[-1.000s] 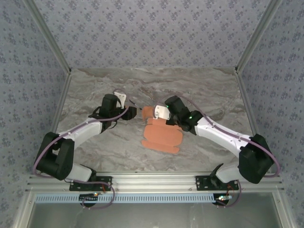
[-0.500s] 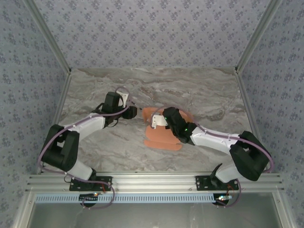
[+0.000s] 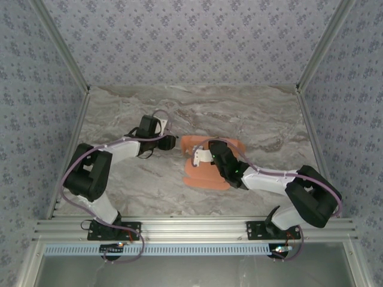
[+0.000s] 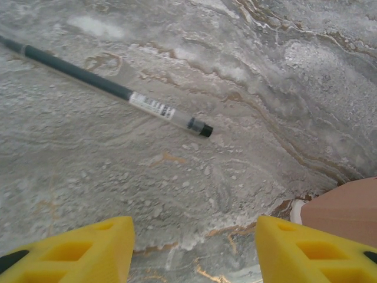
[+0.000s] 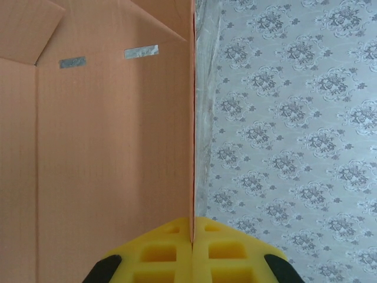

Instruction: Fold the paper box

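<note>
Swung in closer, the right hand point(image 5: 192, 231) pinches an edge of the paper box point(image 3: 200, 178); hold firm while the spread left hand point(image 4: 194, 244) approaches.

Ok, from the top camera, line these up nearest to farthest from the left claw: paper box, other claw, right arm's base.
1. Paper box, just right of the left gripper.
2. Right gripper, shut on the box's edge, farther right.
3. Right arm's base, near edge, far right.
</note>
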Robot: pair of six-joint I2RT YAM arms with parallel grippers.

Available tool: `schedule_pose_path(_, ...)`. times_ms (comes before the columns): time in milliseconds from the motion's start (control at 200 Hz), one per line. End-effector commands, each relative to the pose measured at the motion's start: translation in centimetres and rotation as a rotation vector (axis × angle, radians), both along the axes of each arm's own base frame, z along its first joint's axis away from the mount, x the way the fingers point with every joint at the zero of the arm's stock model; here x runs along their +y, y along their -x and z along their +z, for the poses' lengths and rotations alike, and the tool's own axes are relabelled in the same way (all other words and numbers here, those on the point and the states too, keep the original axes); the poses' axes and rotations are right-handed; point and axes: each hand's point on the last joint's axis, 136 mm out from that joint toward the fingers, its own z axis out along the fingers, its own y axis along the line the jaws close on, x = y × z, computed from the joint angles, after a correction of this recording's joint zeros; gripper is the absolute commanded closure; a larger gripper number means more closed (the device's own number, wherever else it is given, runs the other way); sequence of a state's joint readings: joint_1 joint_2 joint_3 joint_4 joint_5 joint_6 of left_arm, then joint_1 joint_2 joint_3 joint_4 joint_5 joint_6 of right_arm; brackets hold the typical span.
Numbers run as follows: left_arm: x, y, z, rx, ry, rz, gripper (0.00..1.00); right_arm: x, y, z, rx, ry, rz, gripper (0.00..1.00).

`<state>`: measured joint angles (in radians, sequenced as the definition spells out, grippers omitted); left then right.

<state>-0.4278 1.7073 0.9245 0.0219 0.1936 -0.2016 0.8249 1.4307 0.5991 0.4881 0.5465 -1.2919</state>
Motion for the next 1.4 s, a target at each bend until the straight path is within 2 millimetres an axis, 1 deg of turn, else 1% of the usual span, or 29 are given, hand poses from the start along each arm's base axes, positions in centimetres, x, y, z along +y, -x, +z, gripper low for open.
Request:
schedule_pose_path(0, -1.6, -0.4, 0.2, -0.019, 0.001, -0.063, 0.44, -0.2, -0.2, 0.6, -0.032, -0.019, -0.008, 1.0)
schedule_pose_path(160, -2.4, -0.6, -0.6, -0.004, 0.005, -0.091, 0.45, -0.6, -0.1, 0.2, -0.019, -0.02, -0.014, 1.0)
schedule_pose_path(395, -3.9, 0.1, -0.5, -0.001, 0.055, -0.173, 0.45, -1.5, 0.0, -0.8, 0.021, -0.018, -0.034, 0.99)
schedule_pose_path(560, -5.4, 0.7, 0.2, -0.011, 0.111, -0.252, 0.45, -2.2, -0.1, -1.0, 0.051, -0.044, -0.053, 0.99)
schedule_pose_path(680, -6.8, 1.4, 0.6, -0.017, 0.14, -0.316, 0.44, -2.3, -0.1, -0.8, 0.058, -0.061, -0.056, 0.99)
schedule_pose_path(909, -8.5, 2.4, 1.6, -0.033, 0.22, -0.404, 0.44, -2.6, -0.2, -1.2, 0.081, -0.079, -0.065, 0.99)
schedule_pose_path(1144, -9.4, 3.1, 2.1, -0.044, 0.276, -0.464, 0.44, -2.7, -0.4, -1.1, 0.093, -0.095, -0.074, 0.99)
schedule_pose_path(1394, -10.3, 4.0, 2.7, -0.048, 0.335, -0.523, 0.47, -2.8, -0.4, -1.1, 0.101, -0.096, -0.083, 0.99)
